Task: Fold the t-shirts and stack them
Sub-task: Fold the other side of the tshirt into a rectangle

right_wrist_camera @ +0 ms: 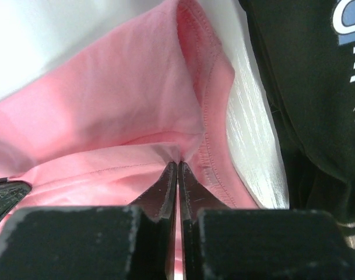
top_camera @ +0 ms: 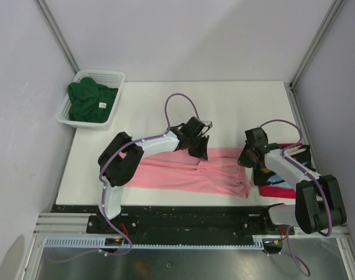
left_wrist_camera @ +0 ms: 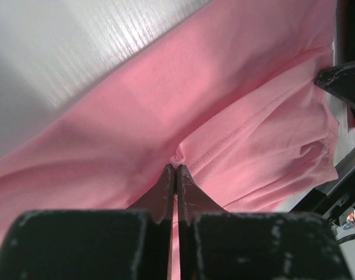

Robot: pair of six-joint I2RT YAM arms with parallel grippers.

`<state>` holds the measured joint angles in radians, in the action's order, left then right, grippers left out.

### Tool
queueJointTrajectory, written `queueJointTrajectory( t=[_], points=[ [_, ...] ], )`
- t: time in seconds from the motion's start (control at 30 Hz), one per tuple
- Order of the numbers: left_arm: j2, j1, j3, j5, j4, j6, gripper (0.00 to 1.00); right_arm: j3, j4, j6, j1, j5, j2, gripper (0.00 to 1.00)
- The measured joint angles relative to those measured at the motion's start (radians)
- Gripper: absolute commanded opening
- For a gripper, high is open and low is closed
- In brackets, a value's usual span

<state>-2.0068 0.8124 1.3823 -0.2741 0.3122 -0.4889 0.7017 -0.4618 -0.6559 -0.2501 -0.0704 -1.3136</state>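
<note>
Because each arm holds only a tiny bit of cloth, the pink shirt (top_camera: 177, 172) could slip out once it is lifted or pulled. It lies flat and long across the near part of the worktop (top_camera: 235, 105), with some wrinkles in the middle. The left arm (top_camera: 148, 143) has its jaws squeezed tight on a little bump of pink cloth by the far edge, next to a stitched seam. The right arm (top_camera: 285, 166) has its jaws squeezed tight on the hem at the shirt's right end. If one arm pulls harder or faster than the other, the shirt may twist, and the fold would come out crooked. If the jaws have caught just the top layer, which I cannot tell, the bottom layer might stay behind and bunch up. The black shirt (right_wrist_camera: 305, 87) lies just beside the right jaws, on top of the red shirt (top_camera: 277, 192), so a wide swing could drag that pile out of shape. The pink shirt is also near the front edge of the worktop, so a pull that way might slide it off. The green shirt (top_camera: 90, 102) waits in the basket (top_camera: 110, 74), well apart at the far left.
</note>
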Motion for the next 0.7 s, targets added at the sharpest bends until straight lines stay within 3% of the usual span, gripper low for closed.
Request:
queueJointTrajectory(
  t=[0.43, 0.7],
  points=[
    [0.072, 0.011, -0.064, 0.000, 0.000, -0.001, 0.00, -0.002, -0.056, -0.002, -0.037, -0.005, 0.055, 0.33],
    [0.095, 0.033, -0.105, -0.004, -0.002, 0.000, 0.00, -0.002, -0.065, -0.003, -0.045, -0.021, 0.060, 0.36]
  ],
)
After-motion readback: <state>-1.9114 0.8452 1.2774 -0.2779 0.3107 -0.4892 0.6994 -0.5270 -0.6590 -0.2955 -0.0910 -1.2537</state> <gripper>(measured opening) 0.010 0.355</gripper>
